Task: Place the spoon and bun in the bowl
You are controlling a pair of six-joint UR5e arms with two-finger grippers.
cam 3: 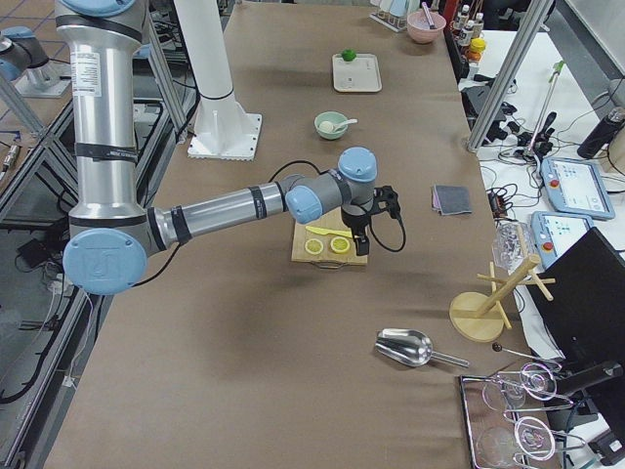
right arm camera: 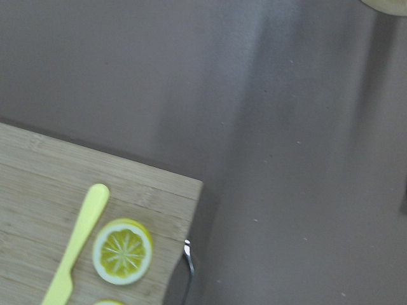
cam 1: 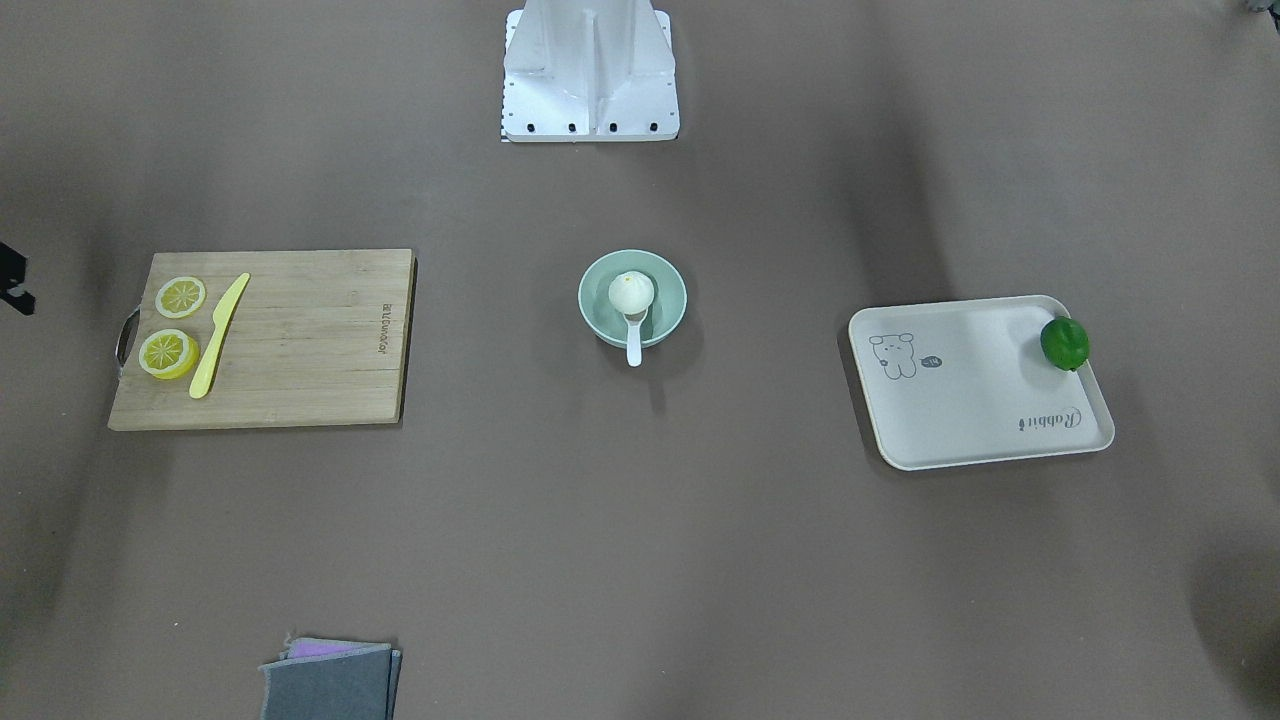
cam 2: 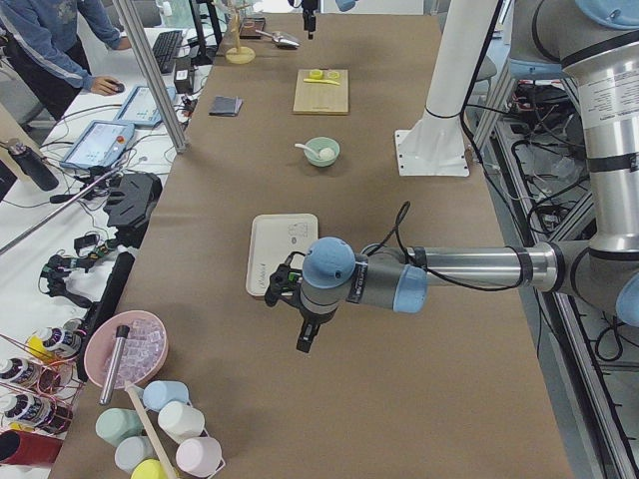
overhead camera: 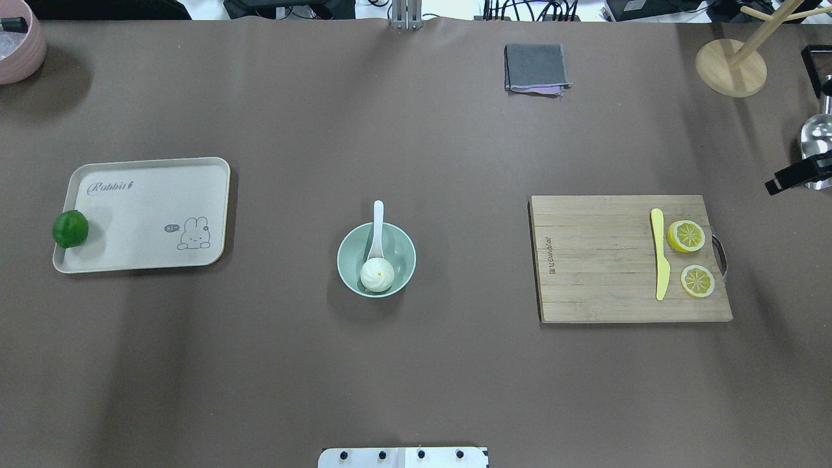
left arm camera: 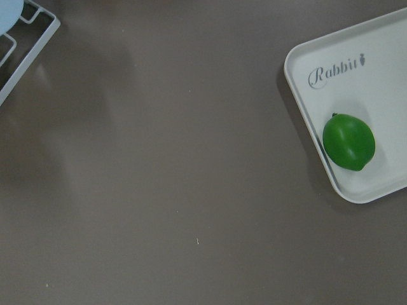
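The bun (overhead camera: pixel 377 274) and spoon (overhead camera: pixel 377 224) already lie in the bowl (overhead camera: pixel 401 259), spoon handle pointing away from the robot, midway between and well apart from the left gripper (cam 2: pixel 308 337) and right gripper (cam 3: pixel 359 237) (parted or closed, I cannot tell).

Soft overhead light; faint, broad shadow bands cross the bench (overhead camera: pixel 416 364), with a dim one beside the bowl (overhead camera: pixel 401 252). The right wrist view is slightly blurred.
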